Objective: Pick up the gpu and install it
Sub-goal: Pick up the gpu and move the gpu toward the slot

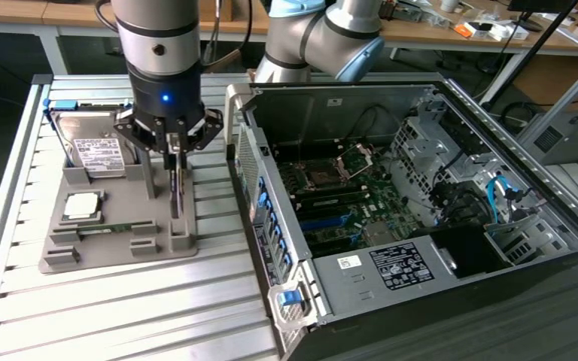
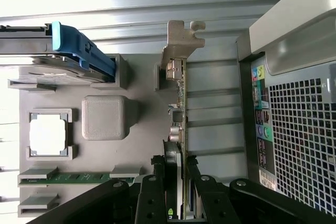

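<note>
The gpu hangs on edge above the grey holder plate, left of the open computer case in the exterior view. My gripper hangs straight down over it. In the wrist view the gpu appears edge-on, with its silver end bracket at the far end and the black fan housing between my fingers. The gripper is shut on the gpu, one finger pressed against each face. The card's lower edge is clear of the holder.
On the holder plate a hard drive with a blue tab stands upright, a square CPU lies flat, and a memory stick lies near the front. The case's rear panel is close beside the card. The motherboard lies exposed inside.
</note>
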